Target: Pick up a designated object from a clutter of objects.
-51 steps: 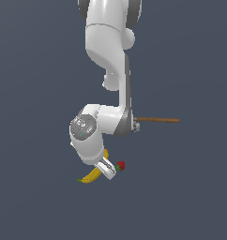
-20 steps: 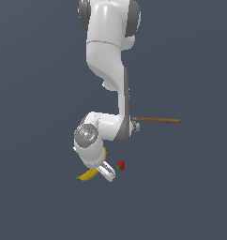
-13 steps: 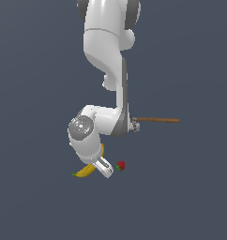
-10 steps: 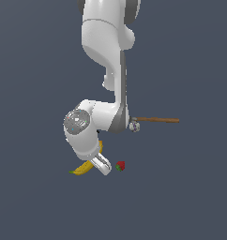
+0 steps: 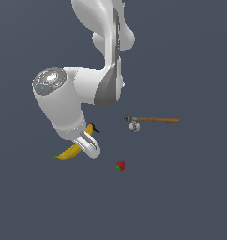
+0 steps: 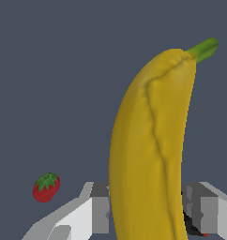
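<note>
The long yellow banana (image 5: 68, 152) with its green stem tip hangs tilted in my gripper (image 5: 88, 145), which is shut on its middle. In the wrist view the banana (image 6: 150, 154) fills the gap between my two fingers (image 6: 94, 211), stem pointing away from the wrist. The rest of the clutter lies apart from it. The small red strawberry (image 5: 120, 166) (image 6: 46, 187) is toward the exterior view's right of the gripper. The brown-handled hammer (image 5: 153, 120) lies farther right.
A tiny black-and-red item (image 6: 194, 228) peeks out beside the banana near one finger; a small black bit (image 5: 95, 131) shows at the banana's upper end. My large white arm (image 5: 64, 101) hangs over the banana's place.
My gripper has risen and shifted toward the exterior view's left, carrying the banana with it. The strawberry and hammer have stayed put.
</note>
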Robot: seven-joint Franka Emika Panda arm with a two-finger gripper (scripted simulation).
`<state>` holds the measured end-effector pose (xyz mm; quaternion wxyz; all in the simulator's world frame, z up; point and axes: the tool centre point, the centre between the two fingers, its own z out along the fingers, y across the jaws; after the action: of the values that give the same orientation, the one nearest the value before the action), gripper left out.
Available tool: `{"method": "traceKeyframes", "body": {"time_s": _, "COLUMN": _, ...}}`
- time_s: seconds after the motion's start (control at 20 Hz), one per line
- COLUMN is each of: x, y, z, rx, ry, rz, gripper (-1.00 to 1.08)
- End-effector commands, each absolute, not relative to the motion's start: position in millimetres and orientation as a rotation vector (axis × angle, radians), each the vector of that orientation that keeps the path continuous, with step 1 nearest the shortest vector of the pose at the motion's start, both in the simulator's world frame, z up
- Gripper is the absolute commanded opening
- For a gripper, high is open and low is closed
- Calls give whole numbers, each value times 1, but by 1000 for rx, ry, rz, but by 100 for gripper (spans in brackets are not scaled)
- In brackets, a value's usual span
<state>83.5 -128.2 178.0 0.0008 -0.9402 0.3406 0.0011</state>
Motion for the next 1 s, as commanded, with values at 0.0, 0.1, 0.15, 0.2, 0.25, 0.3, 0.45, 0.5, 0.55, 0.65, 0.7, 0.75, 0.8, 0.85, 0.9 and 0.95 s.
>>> {"method": "traceKeyframes", "body": {"time_s": 0.0, "x": 77, "y": -138, "z": 209, "rx": -2951, "ry": 1070, "rz": 1, "gripper": -100}}
{"method": "traceKeyframes", "body": {"time_s": 0.1, "x": 72, "y": -146, "z": 232, "rx": -2951, "ry": 1070, "rz": 1, "gripper": -100}}
{"method": "traceKeyframes", "body": {"time_s": 0.15, "x": 69, "y": -150, "z": 244, "rx": -2951, "ry": 1070, "rz": 1, "gripper": -100}}
{"method": "traceKeyframes", "body": {"time_s": 0.2, "x": 67, "y": -153, "z": 255, "rx": -2951, "ry": 1070, "rz": 1, "gripper": -100}}
{"method": "traceKeyframes", "body": {"time_s": 0.25, "x": 65, "y": -157, "z": 267, "rx": -2951, "ry": 1070, "rz": 1, "gripper": -100}}
{"method": "traceKeyframes", "body": {"time_s": 0.3, "x": 62, "y": -161, "z": 278, "rx": -2951, "ry": 1071, "rz": 1, "gripper": -100}}
{"method": "traceKeyframes", "body": {"time_s": 0.45, "x": 55, "y": -172, "z": 313, "rx": -2951, "ry": 1071, "rz": 1, "gripper": -100}}
{"method": "traceKeyframes", "body": {"time_s": 0.5, "x": 53, "y": -176, "z": 324, "rx": -2952, "ry": 1072, "rz": 1, "gripper": -100}}
{"method": "traceKeyframes", "body": {"time_s": 0.55, "x": 51, "y": -179, "z": 334, "rx": -2952, "ry": 1072, "rz": 1, "gripper": -100}}
{"method": "traceKeyframes", "body": {"time_s": 0.65, "x": 48, "y": -186, "z": 354, "rx": -2952, "ry": 1072, "rz": 1, "gripper": -100}}
{"method": "traceKeyframes", "body": {"time_s": 0.7, "x": 46, "y": -189, "z": 364, "rx": -2952, "ry": 1072, "rz": 0, "gripper": -100}}
{"method": "traceKeyframes", "body": {"time_s": 0.75, "x": 45, "y": -192, "z": 372, "rx": -2952, "ry": 1072, "rz": 0, "gripper": -100}}
{"method": "traceKeyframes", "body": {"time_s": 0.8, "x": 44, "y": -194, "z": 380, "rx": -2952, "ry": 1072, "rz": 0, "gripper": -100}}
{"method": "traceKeyframes", "body": {"time_s": 0.85, "x": 42, "y": -197, "z": 387, "rx": -2952, "ry": 1072, "rz": 0, "gripper": -100}}
{"method": "traceKeyframes", "body": {"time_s": 0.9, "x": 42, "y": -199, "z": 394, "rx": -2953, "ry": 1071, "rz": 0, "gripper": -100}}
{"method": "traceKeyframes", "body": {"time_s": 0.95, "x": 41, "y": -201, "z": 400, "rx": -2953, "ry": 1071, "rz": 0, "gripper": -100}}
